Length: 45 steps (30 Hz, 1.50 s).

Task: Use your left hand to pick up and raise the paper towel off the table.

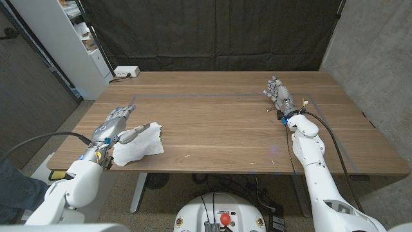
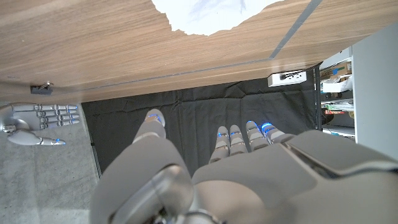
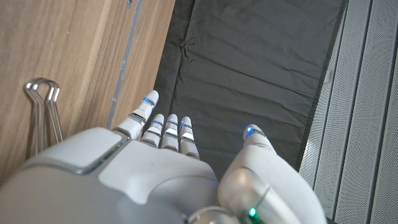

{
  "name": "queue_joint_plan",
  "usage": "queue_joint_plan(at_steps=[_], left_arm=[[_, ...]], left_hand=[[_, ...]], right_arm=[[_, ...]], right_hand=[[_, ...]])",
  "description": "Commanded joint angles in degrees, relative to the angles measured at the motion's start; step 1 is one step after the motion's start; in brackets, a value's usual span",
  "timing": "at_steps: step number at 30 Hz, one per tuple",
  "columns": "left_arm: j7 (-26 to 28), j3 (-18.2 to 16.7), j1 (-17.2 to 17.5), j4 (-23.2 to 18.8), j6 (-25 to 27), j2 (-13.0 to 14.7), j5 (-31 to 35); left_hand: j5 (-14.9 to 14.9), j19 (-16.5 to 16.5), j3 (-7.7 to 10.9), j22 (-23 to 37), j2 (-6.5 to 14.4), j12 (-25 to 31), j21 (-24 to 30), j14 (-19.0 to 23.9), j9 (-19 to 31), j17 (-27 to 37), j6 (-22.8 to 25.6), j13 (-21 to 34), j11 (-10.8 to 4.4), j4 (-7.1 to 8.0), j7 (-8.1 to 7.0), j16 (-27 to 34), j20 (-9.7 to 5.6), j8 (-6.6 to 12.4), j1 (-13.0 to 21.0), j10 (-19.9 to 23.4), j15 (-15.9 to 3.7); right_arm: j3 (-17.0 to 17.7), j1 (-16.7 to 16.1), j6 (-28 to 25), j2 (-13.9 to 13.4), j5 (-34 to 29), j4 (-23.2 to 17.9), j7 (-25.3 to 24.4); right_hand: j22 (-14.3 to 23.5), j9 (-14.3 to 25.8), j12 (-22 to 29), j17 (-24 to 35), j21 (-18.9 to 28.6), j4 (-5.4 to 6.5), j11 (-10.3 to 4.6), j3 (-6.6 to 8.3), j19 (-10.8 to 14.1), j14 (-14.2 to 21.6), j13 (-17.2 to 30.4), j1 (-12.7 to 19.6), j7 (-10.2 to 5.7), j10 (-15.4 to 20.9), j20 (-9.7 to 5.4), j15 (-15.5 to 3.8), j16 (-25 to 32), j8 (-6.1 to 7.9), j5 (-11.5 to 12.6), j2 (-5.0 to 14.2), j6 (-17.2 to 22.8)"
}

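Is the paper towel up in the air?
No, the paper towel lies on the table beside the left hand.

head: high, looks down over table (image 1: 244, 129) | wrists: close behind each robot hand, facing the curtain | shared: table

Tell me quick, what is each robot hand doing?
Left robot hand: open, holding nothing, thumb over the paper towel.
Right robot hand: open, holding nothing.

- The left robot hand (image 2: 249, 174) reaches with fingers straight and apart, holding nothing.
- White paper towel (image 2: 208, 15) lies on the wooden counter (image 2: 81, 43).
- The right robot hand (image 2: 37, 121) shows open near a dark curtain (image 2: 193, 115).
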Motion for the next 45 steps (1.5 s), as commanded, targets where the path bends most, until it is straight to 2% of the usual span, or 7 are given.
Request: queue_joint_plan(at_steps=[1,19,23,45], left_arm=[[-2.02,1.74,0.75,-1.13,4.87,1.44,3.21],[-3.87,4.83,0.36,-0.73,9.58,3.01,4.3],[-4.97,5.62,0.33,-0.91,11.13,3.27,4.71],[-6.05,9.4,0.28,-0.36,16.46,4.7,6.81]], left_hand=[[0.33,-0.3,0.21,0.06,-0.2,-0.31,-0.13,-0.8,0.2,0.23,-0.92,0.24,0.28,-0.82,0.12,-0.28,0.11,-0.12,1.37,-0.83,0.09],[0.65,0.84,0.36,0.07,-1.14,0.08,0.13,-0.12,0.24,0.25,0.36,0.35,0.82,-1.66,0.16,-0.02,1.48,0.55,3.66,-0.05,0.47],[0.73,0.92,0.38,0.07,-1.45,0.18,0.08,0.08,0.26,0.26,1.75,0.38,1.02,-1.75,0.53,0.01,1.57,1.04,4.33,0.2,0.57],[0.82,1.26,0.42,0.09,-1.85,0.29,0.06,0.59,0.29,0.26,1.82,0.41,1.03,-1.72,0.54,0.11,1.87,0.85,5.44,0.52,0.75]], right_arm=[[-0.04,0.65,0.26,0.15,0.04,1.1,-0.12],[0.34,0.54,0.37,0.13,0.09,1.45,-0.24],[0.38,0.78,0.46,-0.06,0.07,1.83,-0.06],[0.74,1.97,0.91,-0.25,0.17,3.9,0.25]], right_hand=[[0.22,-0.01,0.46,0.15,-0.06,0.06,-0.13,-0.16,0.37,0.51,0.12,0.24,-0.24,0.08,-0.05,0.11,0.44,0.23,0.26,0.48,0.38],[0.23,-0.01,0.47,0.07,-0.4,0.04,-0.2,-0.25,0.49,0.46,0.12,0.22,-0.25,0.11,0.0,0.12,0.43,0.23,0.26,0.55,0.38],[0.23,-0.01,0.48,0.05,-0.47,0.02,-0.27,-0.27,0.52,0.45,0.12,0.24,-0.25,0.11,0.01,0.13,0.42,0.24,0.26,0.54,0.41],[0.24,-0.01,0.48,-0.05,-0.9,-0.03,-0.34,-0.39,0.7,0.51,0.13,0.23,-0.25,0.1,0.09,0.14,0.45,0.24,0.26,0.62,0.42]])
